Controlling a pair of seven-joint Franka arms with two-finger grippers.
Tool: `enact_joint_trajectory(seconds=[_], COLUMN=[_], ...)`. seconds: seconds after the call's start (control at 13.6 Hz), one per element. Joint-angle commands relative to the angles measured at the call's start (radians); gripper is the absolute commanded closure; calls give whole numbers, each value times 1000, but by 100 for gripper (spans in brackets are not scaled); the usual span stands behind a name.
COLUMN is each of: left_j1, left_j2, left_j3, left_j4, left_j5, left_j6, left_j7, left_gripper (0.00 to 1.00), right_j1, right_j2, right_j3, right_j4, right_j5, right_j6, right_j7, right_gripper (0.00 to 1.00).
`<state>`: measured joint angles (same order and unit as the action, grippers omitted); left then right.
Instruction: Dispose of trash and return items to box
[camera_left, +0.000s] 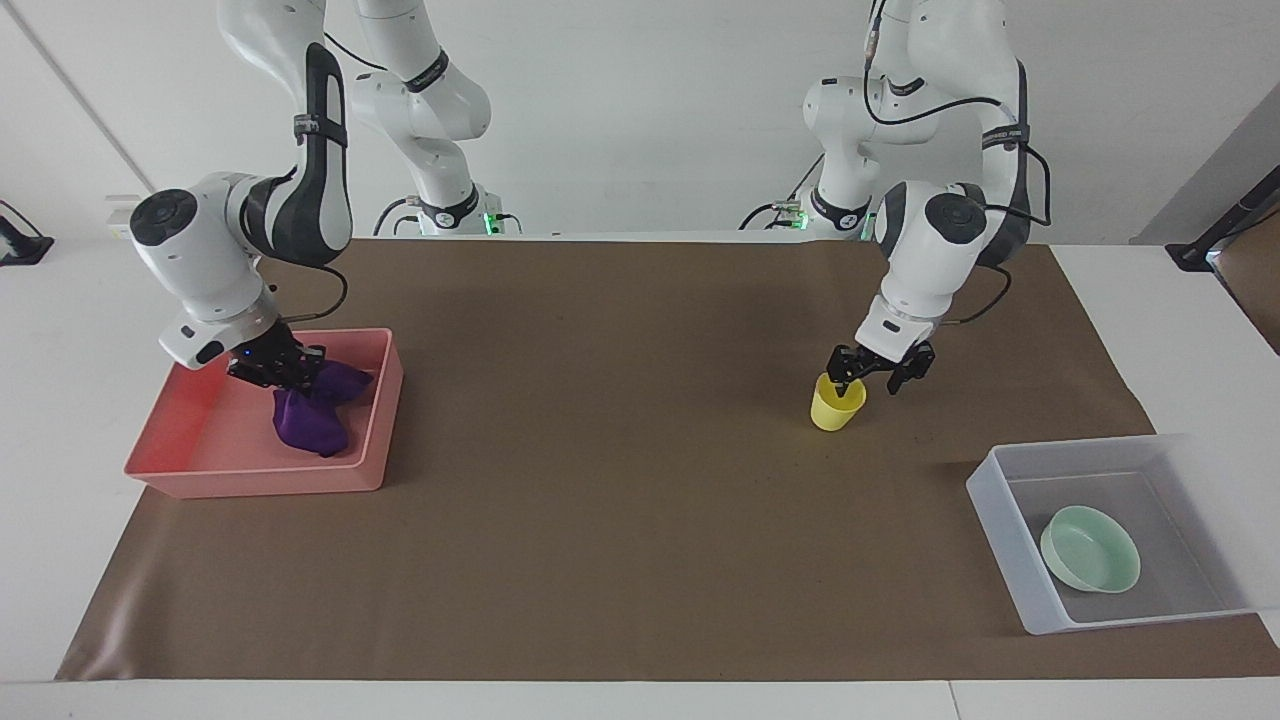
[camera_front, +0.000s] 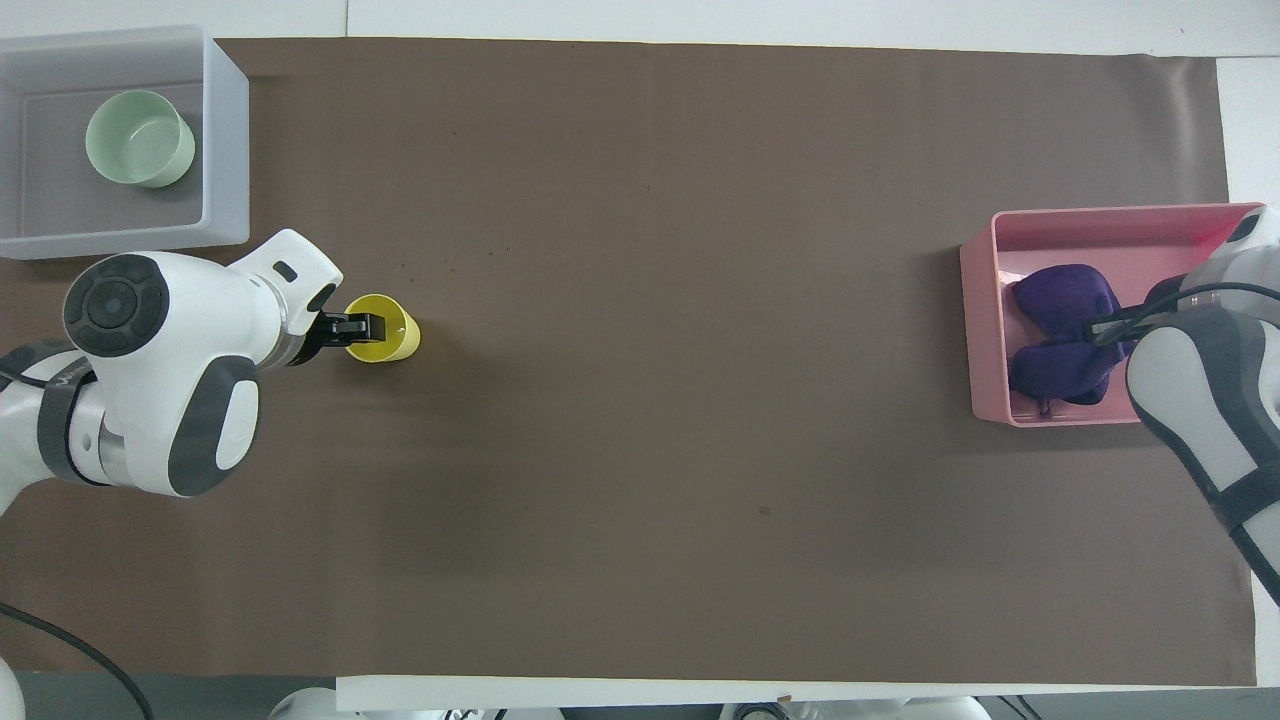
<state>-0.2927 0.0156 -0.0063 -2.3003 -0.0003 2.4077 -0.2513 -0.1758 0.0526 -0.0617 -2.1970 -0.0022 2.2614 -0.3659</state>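
The purple rag (camera_left: 312, 420) hangs into the pink tray (camera_left: 200, 470) with its lower end on the tray floor. My right gripper (camera_left: 285, 378) is shut on the rag's top; it also shows in the overhead view (camera_front: 1100, 325), over the rag (camera_front: 1060, 320). The yellow cup (camera_left: 838, 402) stands upright on the brown mat. My left gripper (camera_left: 872, 376) is open at the cup's rim, one finger over its mouth and one outside; in the overhead view it (camera_front: 350, 327) sits over the cup (camera_front: 385, 330). The mint-green bowl (camera_left: 1090, 548) lies in the translucent tub (camera_left: 1000, 520).
The tub (camera_front: 225, 150) with the bowl (camera_front: 138, 137) stands at the left arm's end of the table, farther from the robots than the cup. The pink tray (camera_front: 1100, 225) stands at the right arm's end. A brown mat (camera_left: 620, 480) covers the table.
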Motion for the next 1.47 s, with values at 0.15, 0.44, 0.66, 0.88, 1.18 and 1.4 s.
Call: enact_joint_trajectory(seconds=[0.15,0.44,0.66,0.88,1.18,1.4], left_j1=[-8,73,185,344,434,425], left_j2=[3,90,239,297,449,523], left_j3=[14,26,28,26,22,22], left_j4=[36,487,833,823,857,854], left_j5=[14,-20,-10,-15,-33,-33], left_j6=[2,-437,-677,-463,-258,-161], left_j7=[-42,-40,-5,85,150,152], left_gripper=[100,100,100,100,100,100], right_j1=[12,112,185,238,257,257], right_j2=[-13,-11,-16,-52,-51,-53], right_j3=[16,16,16,17,22,23], right_j4=[19,175,317,394,566,637], right_j5=[-7,-2,-2,8,13,46], right_j6=[0,-220,-440,-566,-756,-842], right_j7=[-16,34,181,318,332,329], right_gripper=[8,0,1,1,1,1])
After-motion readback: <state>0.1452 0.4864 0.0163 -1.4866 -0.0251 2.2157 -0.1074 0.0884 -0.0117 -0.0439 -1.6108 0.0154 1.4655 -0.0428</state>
